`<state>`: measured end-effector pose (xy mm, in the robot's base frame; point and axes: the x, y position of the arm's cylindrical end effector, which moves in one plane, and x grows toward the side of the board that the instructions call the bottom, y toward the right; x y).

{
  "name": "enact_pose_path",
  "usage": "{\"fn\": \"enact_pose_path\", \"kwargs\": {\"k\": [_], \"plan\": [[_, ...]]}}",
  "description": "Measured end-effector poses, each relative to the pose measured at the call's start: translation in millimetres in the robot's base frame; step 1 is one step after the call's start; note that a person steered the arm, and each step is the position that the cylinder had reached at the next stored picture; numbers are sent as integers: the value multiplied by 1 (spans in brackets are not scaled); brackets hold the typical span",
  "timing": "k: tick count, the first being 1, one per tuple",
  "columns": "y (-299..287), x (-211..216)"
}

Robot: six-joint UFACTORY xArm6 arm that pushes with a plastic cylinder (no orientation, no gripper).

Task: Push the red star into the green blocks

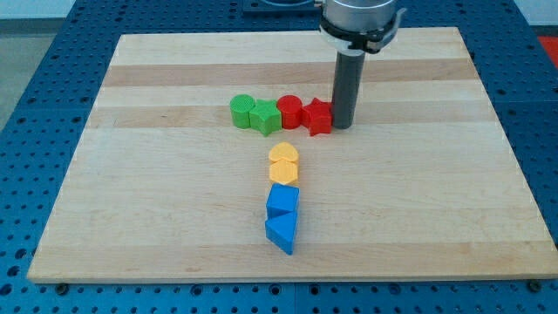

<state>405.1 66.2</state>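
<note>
Two blue blocks (282,218) are lying nearest the view's bottom on the tabletop (131,218), with two yellow blocks (283,163) just above them. Farther up, we are seeing a row: two green blocks (255,113), a red cylinder (289,111), then the red star (319,117), all touching. We are carrying no gripper, so nothing is being grasped; our tip (342,126) is resting against the star's right side, so the star is lying leftward from us, with the greens beyond along that same line.

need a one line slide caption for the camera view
My tip pressing the red star leftward in a row with a red cylinder and two green blocks.
</note>
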Motion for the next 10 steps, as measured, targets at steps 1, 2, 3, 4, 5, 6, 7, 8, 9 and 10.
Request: {"fn": "enact_pose_path", "kwargs": {"k": [1, 2, 3, 4, 5, 6, 7, 8, 9, 10], "plan": [[-17, 0], [-36, 0], [-52, 0], [-65, 0], [-78, 0], [-90, -8], [-94, -26], [-107, -41], [-130, -52], [-148, -57]]}}
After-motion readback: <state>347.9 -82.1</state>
